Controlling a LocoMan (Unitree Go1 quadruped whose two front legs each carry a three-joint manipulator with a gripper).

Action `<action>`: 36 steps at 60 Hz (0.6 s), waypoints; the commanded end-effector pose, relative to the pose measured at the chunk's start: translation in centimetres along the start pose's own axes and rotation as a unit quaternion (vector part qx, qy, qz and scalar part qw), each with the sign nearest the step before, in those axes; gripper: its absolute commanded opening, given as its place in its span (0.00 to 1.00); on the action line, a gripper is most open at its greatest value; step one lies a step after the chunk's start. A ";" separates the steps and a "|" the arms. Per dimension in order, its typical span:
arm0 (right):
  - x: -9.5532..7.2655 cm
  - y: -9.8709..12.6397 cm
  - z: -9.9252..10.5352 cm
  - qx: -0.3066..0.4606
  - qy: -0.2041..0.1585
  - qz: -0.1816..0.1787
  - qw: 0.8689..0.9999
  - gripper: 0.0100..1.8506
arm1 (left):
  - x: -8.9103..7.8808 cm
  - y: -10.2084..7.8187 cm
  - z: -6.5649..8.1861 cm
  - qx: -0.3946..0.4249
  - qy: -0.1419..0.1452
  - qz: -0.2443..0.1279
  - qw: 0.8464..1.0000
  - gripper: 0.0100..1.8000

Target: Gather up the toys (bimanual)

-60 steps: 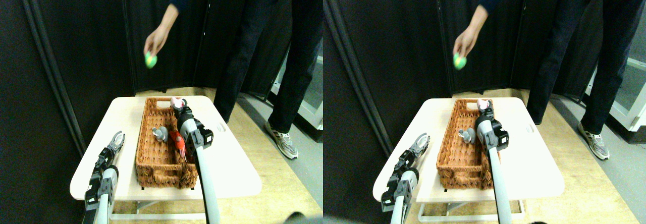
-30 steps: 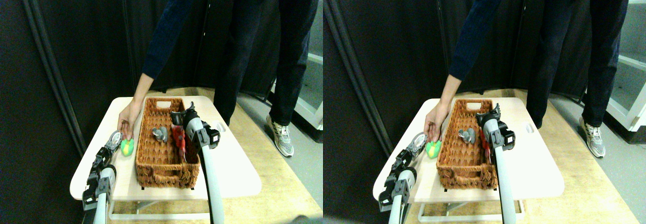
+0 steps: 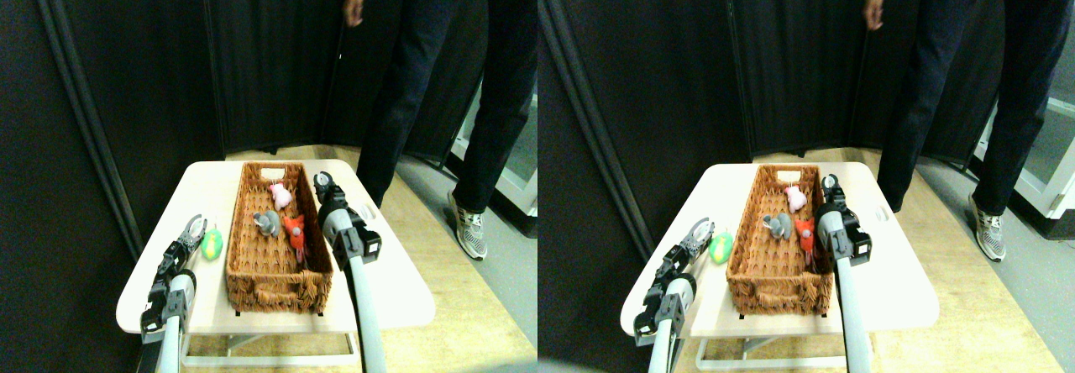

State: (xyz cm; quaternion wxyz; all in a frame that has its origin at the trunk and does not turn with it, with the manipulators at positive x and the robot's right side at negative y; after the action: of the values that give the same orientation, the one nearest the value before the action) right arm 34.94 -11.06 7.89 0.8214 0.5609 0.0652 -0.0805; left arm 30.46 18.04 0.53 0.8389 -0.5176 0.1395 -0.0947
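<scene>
Pink toy (image 3: 280, 195) now in basket (image 3: 252, 281)

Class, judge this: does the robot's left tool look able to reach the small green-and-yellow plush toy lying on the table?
Probably yes: the left tool sits just beside the green-and-yellow plush toy, outside the brown wicker basket, with nothing between them.

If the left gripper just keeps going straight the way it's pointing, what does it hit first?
Most likely the small green and yellow plush toy on the pale table. The left gripper points up and away with jaws apart, the toy just beyond and slightly right of it, beside the brown wicker basket. Depth is unclear; it might pass alongside.
</scene>
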 end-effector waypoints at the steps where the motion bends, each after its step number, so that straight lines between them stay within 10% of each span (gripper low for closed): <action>1: -0.2 0.2 2.0 -0.011 -0.018 0.011 1.000 0.00 | 0.3 -1.4 0.3 0.014 -0.001 -0.021 1.000 0.00; 36: -0.6 -7.6 6.3 0.008 -0.104 -0.048 0.993 0.00 | 1.3 -4.7 -0.2 0.032 0.030 -0.040 0.998 0.00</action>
State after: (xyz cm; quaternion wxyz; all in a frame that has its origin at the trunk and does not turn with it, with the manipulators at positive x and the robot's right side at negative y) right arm 32.54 -19.82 3.69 0.8145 0.5504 0.0094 -0.1833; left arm 31.38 15.78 3.25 0.8451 -0.4946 0.1535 -0.1326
